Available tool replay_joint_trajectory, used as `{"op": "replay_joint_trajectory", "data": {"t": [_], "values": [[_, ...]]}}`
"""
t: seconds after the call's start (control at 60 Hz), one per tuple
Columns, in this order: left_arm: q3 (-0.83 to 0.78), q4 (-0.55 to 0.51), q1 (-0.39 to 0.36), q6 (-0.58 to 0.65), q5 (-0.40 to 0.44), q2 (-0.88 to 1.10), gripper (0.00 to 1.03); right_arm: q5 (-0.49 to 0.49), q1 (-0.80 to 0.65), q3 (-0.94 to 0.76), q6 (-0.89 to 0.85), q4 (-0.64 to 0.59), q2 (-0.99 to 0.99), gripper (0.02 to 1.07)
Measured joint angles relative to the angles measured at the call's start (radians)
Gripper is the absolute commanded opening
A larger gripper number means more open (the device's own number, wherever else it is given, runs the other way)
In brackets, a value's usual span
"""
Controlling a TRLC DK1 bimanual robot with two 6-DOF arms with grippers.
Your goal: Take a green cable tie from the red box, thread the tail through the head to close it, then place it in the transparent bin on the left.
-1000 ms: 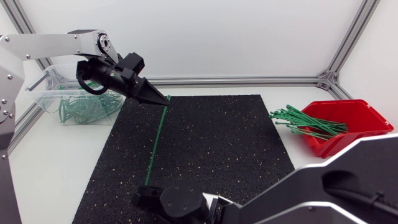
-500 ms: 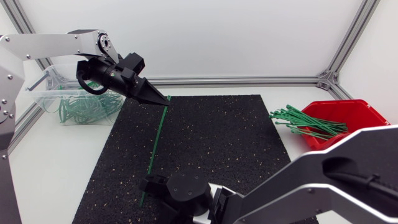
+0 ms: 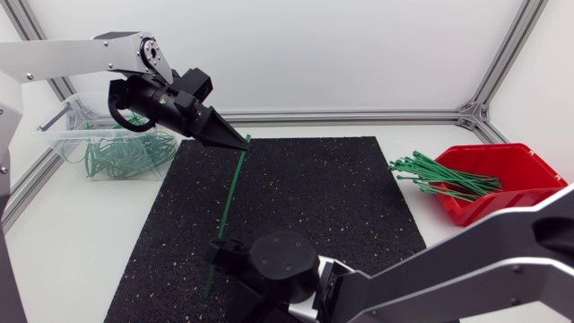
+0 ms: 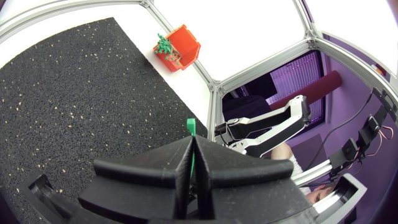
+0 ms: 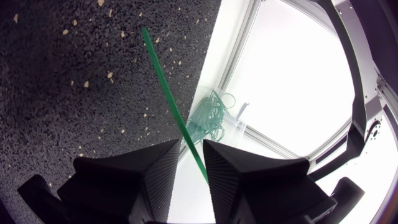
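Tie [image 3: 229,202]: one green strip, straight and unclosed, running over the black mat [image 3: 314,197] from the mat's far edge towards its near edge, nearer the mat's left edge than its right.

Its far end is pinched in the left gripper [image 3: 239,141]. In the left wrist view the two fingers are pressed together on the strip, and a short green end [image 4: 191,126] sticks out past the tips.

Lower down, the strip passes through the right gripper [image 3: 215,260]. In the right wrist view its fingers [image 5: 163,163] stand apart with the strip [image 5: 165,81] in the gap. Contact on both sides is not seen.

Box [image 3: 502,175]: red, at the table's right edge, holding a bundle of straight green ties [image 3: 439,178] whose ends jut over its rim towards the mat.

Bin [image 3: 67,126]: transparent, at the table's far left corner, holding a tangle of closed green loops [image 3: 121,154].

Left arm: enters from the left, over the bin, with the gripper angled down and pointing at the mat's far edge.

Right arm: enters from the right, along the table's [image 3: 81,233] near edge, with its wrist over the mat's near edge and the fingers pointing towards the bin.
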Motion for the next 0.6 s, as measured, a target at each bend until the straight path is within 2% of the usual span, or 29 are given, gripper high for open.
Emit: {"op": "replay_joint_trajectory", "data": {"t": [0.317, 0.6], "values": [[0.000, -0.002, -0.029, -0.027, 0.000, -0.050, 0.03, 0.028, -0.010, -0.020, -0.014, 0.000, -0.062, 0.38], [0.000, -0.007, -0.029, -0.045, 0.000, -0.052, 0.03, 0.062, 0.044, -0.043, -0.014, -0.004, -0.061, 0.33]]}}
